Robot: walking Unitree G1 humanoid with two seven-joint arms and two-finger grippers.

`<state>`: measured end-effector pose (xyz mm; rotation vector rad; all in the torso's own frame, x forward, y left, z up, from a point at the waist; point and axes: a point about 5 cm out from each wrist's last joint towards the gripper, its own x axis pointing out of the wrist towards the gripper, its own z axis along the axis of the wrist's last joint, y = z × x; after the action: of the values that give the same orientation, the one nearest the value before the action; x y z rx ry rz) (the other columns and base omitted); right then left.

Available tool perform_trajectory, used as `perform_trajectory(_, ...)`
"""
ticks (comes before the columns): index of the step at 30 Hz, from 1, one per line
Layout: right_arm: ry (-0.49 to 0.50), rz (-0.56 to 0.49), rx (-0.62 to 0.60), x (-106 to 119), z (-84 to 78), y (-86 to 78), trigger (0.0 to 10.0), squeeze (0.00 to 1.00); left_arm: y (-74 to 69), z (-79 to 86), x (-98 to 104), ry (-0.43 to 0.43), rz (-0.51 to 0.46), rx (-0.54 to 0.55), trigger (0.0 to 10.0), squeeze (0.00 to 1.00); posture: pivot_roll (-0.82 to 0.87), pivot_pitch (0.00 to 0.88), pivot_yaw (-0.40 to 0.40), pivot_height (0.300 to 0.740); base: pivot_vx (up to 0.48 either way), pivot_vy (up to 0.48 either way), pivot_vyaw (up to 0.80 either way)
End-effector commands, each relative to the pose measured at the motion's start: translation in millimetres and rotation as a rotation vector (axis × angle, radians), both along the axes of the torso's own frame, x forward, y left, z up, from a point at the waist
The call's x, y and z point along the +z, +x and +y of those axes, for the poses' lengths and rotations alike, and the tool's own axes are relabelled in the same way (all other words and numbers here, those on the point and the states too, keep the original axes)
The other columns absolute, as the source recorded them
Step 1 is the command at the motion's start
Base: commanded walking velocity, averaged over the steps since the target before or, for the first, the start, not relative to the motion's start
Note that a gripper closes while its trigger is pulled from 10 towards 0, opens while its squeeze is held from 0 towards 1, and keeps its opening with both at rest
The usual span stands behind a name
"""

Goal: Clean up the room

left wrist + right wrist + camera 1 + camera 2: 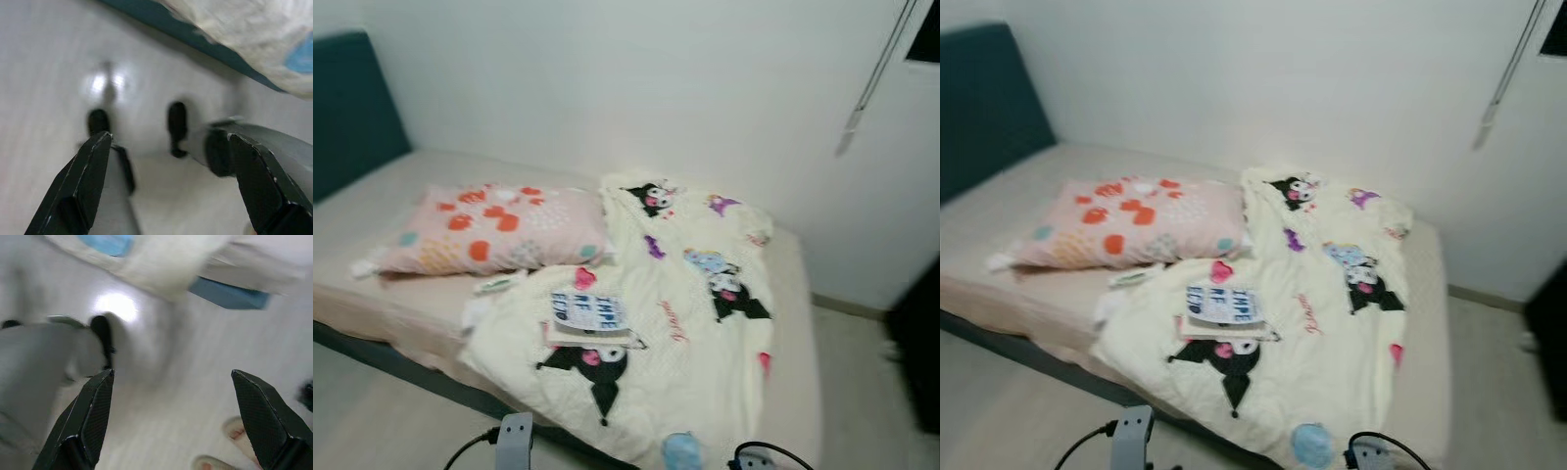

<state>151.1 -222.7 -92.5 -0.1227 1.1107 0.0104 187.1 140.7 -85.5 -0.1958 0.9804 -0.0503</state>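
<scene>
A bed (372,225) stands against the wall with a rumpled cream blanket (685,323) printed with black cartoon figures, hanging over its foot edge. A pink pillow (494,230) with red and white shapes lies to its left. A book (589,315) with a blue and white cover rests on the blanket. My left gripper (168,191) hangs open over the pale floor near the bed's edge. My right gripper (178,421) is open too, with floor and blanket edge beyond it. Both arms show low in the eye view, the left (514,441) and the right (754,458).
A dark headboard (347,108) rises at the far left. A white wall (636,88) runs behind the bed. A dark object (920,343) stands at the right edge. Pale floor (382,416) lies in front of the bed and to its right.
</scene>
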Motion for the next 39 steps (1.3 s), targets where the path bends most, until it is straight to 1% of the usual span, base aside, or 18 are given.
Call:
perform_trajectory(1, -0.007, 0.013, 0.028, 0, -1.0, -0.5, 10.0, 0.0, -5.6, 0.0, -3, 0.002, 0.011, 0.02, 10.0, 0.0, -0.14, 0.039, -0.125, 0.74, 0.0, 0.0, 0.0)
perform_trajectory(6, -0.013, 0.009, 0.03, 1, -3.5, 1.5, 10.0, 0.0, -10.4, -1.5, -5, 0.002, 0.022, 0.015, 10.0, 0.0, -0.13, 0.035, -0.111, 0.74, 0.0, 0.0, 0.0)
perform_trajectory(7, -0.01, 0.005, 0.029, 2, -2.3, 3.0, 10.0, 0.0, -11.1, 0.4, -5, 0.01, 0.024, 0.007, 10.0, 0.0, -0.12, 0.031, -0.095, 0.74, 0.0, 0.0, 0.0)
perform_trajectory(10, -0.006, 0.001, 0.029, 2, -0.4, 4.7, 10.0, 0.0, -10.9, 2.4, -5, 0.018, 0.023, -0.001, 10.0, 0.0, -0.12, 0.028, -0.088, 0.74, 0.0, 0.0, 0.0)
perform_trajectory(11, 0.004, -0.006, 0.026, 2, 3.9, 7.0, 10.0, 0.0, -8.9, 5.5, -4, 0.028, 0.019, -0.012, 10.0, 0.0, -0.12, 0.023, -0.071, 0.74, 0.0, 0.0, 0.0)
perform_trajectory(12, 0.004, -0.006, 0.026, 2, 3.9, 7.0, 10.0, 0.0, -8.9, 5.5, -4, 0.028, 0.019, -0.012, 10.0, 0.0, -0.12, 0.023, -0.071, 0.74, 0.0, 0.0, 0.0)
perform_trajectory(13, 0.016, -0.011, 0.025, 2, 9.0, 9.0, 10.0, 0.0, -5.9, 8.1, -3, 0.035, 0.011, -0.018, 10.0, 0.0, -0.12, 0.025, -0.066, 0.74, 0.0, 0.0, 0.0)
perform_trajectory(14, 0.016, -0.011, 0.025, 2, 9.0, 9.0, 10.0, 0.0, -5.9, 8.1, -3, 0.035, 0.011, -0.018, 10.0, 0.0, -0.12, 0.025, -0.066, 0.74, 0.0, 0.0, 0.0)
perform_trajectory(15, 0.033, -0.019, 0.023, 1, 16.5, 11.3, 10.0, 0.0, -1.1, 10.7, 0, 0.041, -0.003, -0.024, 10.0, 0.0, -0.12, 0.025, -0.059, 0.74, 0.0, 0.0, 0.0)
perform_trajectory(16, 0.033, -0.019, 0.023, 1, 16.5, 11.3, 10.0, 0.0, -1.1, 10.7, 0, 0.041, -0.003, -0.024, 10.0, 0.0, -0.12, 0.025, -0.059, 0.74, 0.0, 0.0, 0.0)
perform_trajectory(17, 0.045, -0.024, 0.021, 1, 21.4, 12.4, 10.0, 0.0, 1.8, 10.3, 1, 0.04, -0.011, -0.034, 10.0, 0.0, -0.12, 0.026, -0.054, 0.74, 0.0, -0.3, 0.0)
perform_trajectory(18, 0.048, -0.026, 0.019, 1, 22.5, 12.8, 10.0, 0.0, 2.9, 9.7, 2, 0.039, -0.014, -0.039, 10.0, 0.0, -0.12, 0.027, -0.051, 0.74, 0.0, -0.311, 0.0)
perform_trajectory(26, 0.049, -0.032, 0.013, 2, 22.6, 14.6, 10.0, 0.0, 4.5, 5.1, 2, 0.03, -0.019, -0.05, 10.0, 0.0, -0.12, 0.023, -0.047, 0.74, 0.0, -0.377, 0.0)
perform_trajectory(36, 0.042, -0.036, 0.004, 3, 20.3, 16.3, 10.0, 0.0, 4.4, 4.2, 2, 0.022, -0.018, -0.051, 10.0, 0.0, -0.13, 0.024, -0.044, 0.74, 0.0, -0.39, 0.0)
perform_trajectory(39, 0.039, -0.039, -0.004, 3, 19.3, 16.8, 10.0, 0.0, 4.7, 4.5, 3, 0.015, -0.018, -0.036, 10.0, 0.0, -0.13, 0.025, -0.043, 0.74, 0.0, 0.0, 0.0)
